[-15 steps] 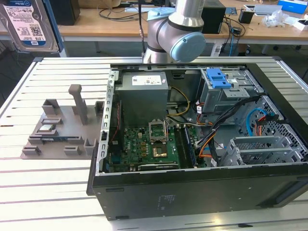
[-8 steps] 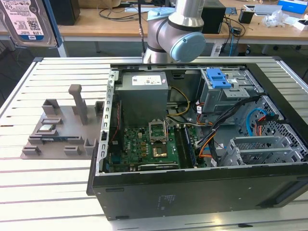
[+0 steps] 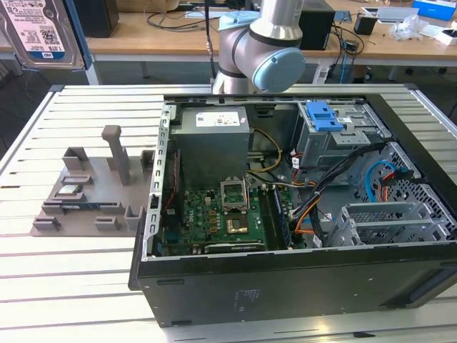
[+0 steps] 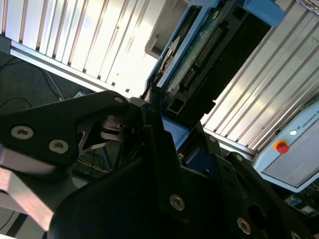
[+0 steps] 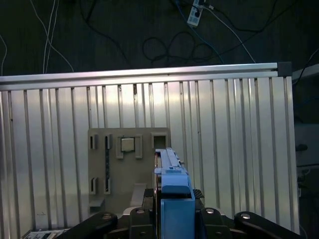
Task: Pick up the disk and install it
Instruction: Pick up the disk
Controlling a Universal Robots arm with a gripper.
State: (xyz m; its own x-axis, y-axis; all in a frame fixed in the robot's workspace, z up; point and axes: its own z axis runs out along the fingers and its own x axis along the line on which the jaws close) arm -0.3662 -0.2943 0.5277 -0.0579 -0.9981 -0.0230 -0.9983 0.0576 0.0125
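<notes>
My tool (image 5: pixel 174 206) is clenched on the disk (image 3: pixel 39 30), white barcode label showing, well above the slatted desk (image 3: pixel 71 286).

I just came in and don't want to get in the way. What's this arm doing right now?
The robot arm has the disk clamped in its gripper and holds it raised above the slatted table. In the first wrist view, the grey parts fixture lies on the table below it. The open computer case sits alongside, and the disk is not yet installed in it.
</notes>
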